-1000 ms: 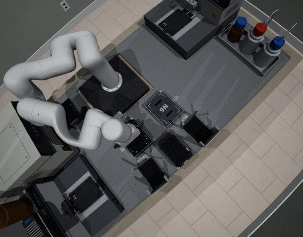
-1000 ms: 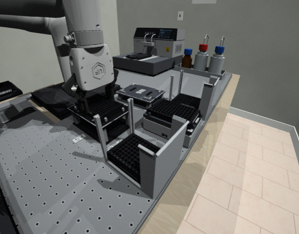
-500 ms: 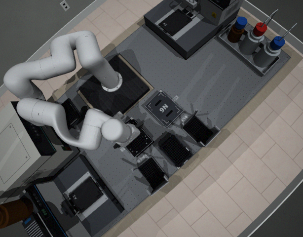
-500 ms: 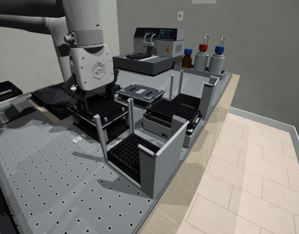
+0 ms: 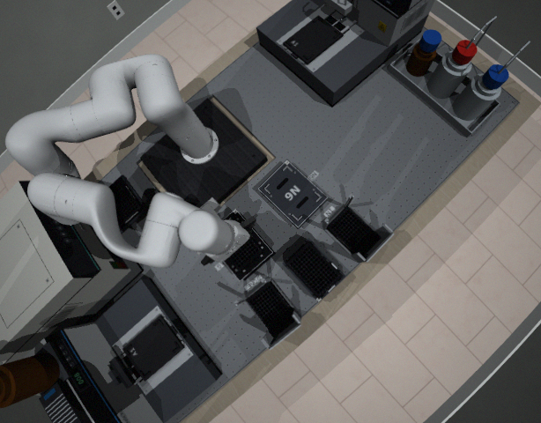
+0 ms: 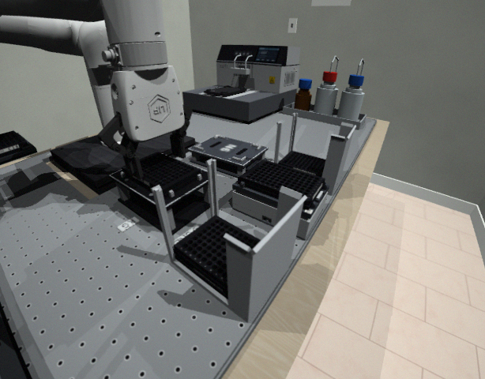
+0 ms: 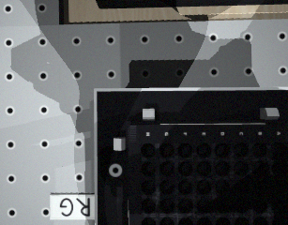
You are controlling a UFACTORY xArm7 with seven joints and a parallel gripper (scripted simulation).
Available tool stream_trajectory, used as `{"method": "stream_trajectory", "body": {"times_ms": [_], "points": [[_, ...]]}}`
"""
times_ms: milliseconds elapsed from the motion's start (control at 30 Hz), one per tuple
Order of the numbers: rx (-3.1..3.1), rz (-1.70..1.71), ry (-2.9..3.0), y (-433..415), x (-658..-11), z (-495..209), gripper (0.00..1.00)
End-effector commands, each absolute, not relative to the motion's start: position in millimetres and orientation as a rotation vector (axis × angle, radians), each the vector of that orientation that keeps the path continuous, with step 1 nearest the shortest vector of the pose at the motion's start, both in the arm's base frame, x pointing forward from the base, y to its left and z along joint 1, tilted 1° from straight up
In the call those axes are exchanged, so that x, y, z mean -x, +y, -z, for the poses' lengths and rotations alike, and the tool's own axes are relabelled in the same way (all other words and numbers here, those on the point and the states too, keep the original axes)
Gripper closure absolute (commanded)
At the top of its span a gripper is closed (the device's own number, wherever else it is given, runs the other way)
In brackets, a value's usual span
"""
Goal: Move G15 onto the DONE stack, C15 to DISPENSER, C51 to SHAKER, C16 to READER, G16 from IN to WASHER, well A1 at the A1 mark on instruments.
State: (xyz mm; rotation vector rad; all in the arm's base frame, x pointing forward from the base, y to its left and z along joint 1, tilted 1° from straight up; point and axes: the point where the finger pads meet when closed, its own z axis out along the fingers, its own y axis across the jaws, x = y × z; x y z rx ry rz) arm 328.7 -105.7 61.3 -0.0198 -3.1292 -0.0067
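Note:
A black well plate (image 5: 248, 256) lies flat on the raised regrip nest, inside its small locator blocks. It also shows in the exterior view (image 6: 165, 173) and in the wrist view (image 7: 204, 173), beside the RG label (image 7: 72, 206). I cannot read the plate's own label. My gripper (image 6: 155, 156) points straight down over the plate's far end. Its fingers stand wide open on either side of the plate and do not clamp it. In the overhead view the wrist (image 5: 229, 234) hides the fingers. No fingertips show in the wrist view.
A second plate sits on the shaker (image 5: 313, 267) right of the regrip nest. Two deep racks (image 5: 273, 309) (image 5: 352, 232) hold plates. The empty N6 nest (image 5: 292, 193) lies behind. Instruments with plates stand at the back (image 5: 313, 40) and front left (image 5: 152, 348). Bottles (image 5: 462, 72) stand at the far right.

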Motion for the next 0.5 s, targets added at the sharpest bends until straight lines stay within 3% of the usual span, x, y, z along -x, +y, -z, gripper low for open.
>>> {"method": "stream_trajectory", "body": {"times_ms": [0,467], "points": [[0.02,0.004,-3.132,-106.1,-329.6,-68.1,0.0],[0.02,0.004,-3.132,-106.2,-329.8,-84.1,0.0]]}}
